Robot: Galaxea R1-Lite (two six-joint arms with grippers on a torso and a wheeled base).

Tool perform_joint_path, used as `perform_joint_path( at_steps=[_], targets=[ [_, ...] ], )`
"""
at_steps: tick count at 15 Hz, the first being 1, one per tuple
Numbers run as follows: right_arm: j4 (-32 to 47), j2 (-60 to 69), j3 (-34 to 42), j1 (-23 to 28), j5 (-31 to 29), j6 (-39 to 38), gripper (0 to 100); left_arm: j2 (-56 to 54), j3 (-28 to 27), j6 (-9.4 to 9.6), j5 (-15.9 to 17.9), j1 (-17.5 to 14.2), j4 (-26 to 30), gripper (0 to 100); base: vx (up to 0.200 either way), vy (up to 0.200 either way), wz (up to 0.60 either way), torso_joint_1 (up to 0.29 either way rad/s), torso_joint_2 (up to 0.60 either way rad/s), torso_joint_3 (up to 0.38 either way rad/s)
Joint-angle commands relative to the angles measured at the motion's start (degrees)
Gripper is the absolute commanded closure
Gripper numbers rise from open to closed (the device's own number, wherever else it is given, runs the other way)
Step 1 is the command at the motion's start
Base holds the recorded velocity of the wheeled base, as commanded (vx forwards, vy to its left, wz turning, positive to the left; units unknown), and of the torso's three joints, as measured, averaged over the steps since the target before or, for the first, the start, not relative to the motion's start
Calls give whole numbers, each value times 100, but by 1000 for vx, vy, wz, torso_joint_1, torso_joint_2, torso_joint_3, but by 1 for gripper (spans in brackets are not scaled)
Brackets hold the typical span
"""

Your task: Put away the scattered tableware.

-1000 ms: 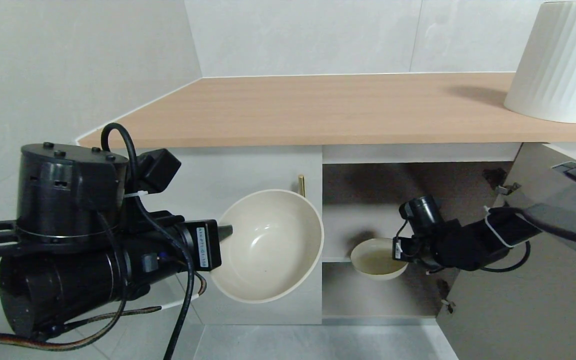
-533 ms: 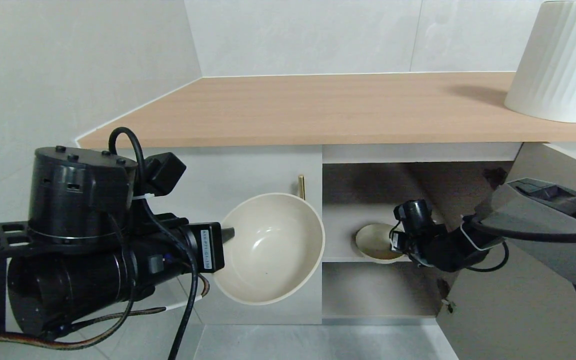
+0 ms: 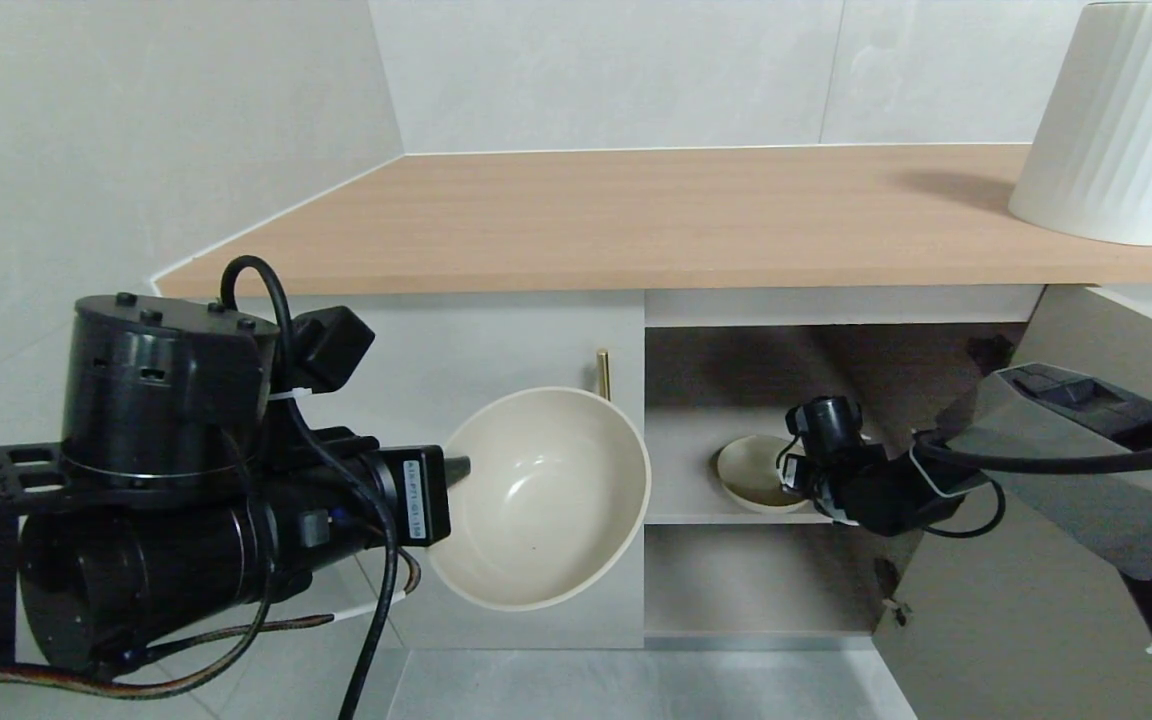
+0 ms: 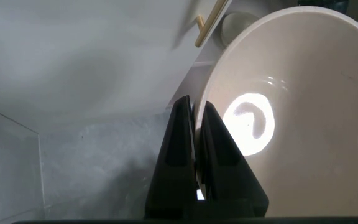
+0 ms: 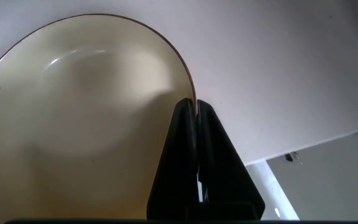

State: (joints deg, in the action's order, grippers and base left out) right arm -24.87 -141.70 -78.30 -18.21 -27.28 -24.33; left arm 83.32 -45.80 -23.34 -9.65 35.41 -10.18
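Observation:
My left gripper [image 3: 458, 465] is shut on the rim of a large cream bowl [image 3: 539, 497], held in the air in front of the shut left cabinet door. In the left wrist view the fingers [image 4: 180, 127] pinch the large cream bowl's [image 4: 291, 106] rim. My right gripper [image 3: 788, 480] is inside the open cabinet, shut on the rim of a small cream dish [image 3: 751, 472] that sits low over the middle shelf [image 3: 686, 450]. The right wrist view shows the dish [image 5: 86, 99] with its thin dark rim clamped between the fingers [image 5: 184, 134].
A wooden countertop [image 3: 636, 215] runs above the cabinet, with a white ribbed container [image 3: 1121, 125] at its right end. The left door has a brass handle [image 3: 603, 372]. The right cabinet door [image 3: 996, 620] stands swung open beside my right arm. A lower shelf space [image 3: 756, 580] lies beneath.
My right gripper has carried the small dish deeper into the cabinet, onto the middle shelf level. The left arm with the large bowl has shifted slightly.

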Motion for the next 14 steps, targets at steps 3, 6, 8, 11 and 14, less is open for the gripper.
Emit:
perform_joint_path(
  at_steps=[3,6,8,11,14],
  targets=[
    [0,-94,-168,2,-32,-10,100,26,1,-3,-1,1,-2,100,0,0,0,0,0,0],
    [-9,-147,-265,55,-111,-19,0,52,-8,-12,7,1,-2,100,0,0,0,0,0,0],
    [-44,-173,-335,55,-146,-107,0,79,1,-3,7,1,-2,100,0,0,0,0,0,0],
    [-220,2,-230,63,-199,-160,0,202,-8,-3,7,1,-2,100,0,0,0,0,0,0],
    [-203,811,438,-139,-102,-195,0,492,-69,5,7,9,-19,100,0,0,0,0,0,0]
  ],
)
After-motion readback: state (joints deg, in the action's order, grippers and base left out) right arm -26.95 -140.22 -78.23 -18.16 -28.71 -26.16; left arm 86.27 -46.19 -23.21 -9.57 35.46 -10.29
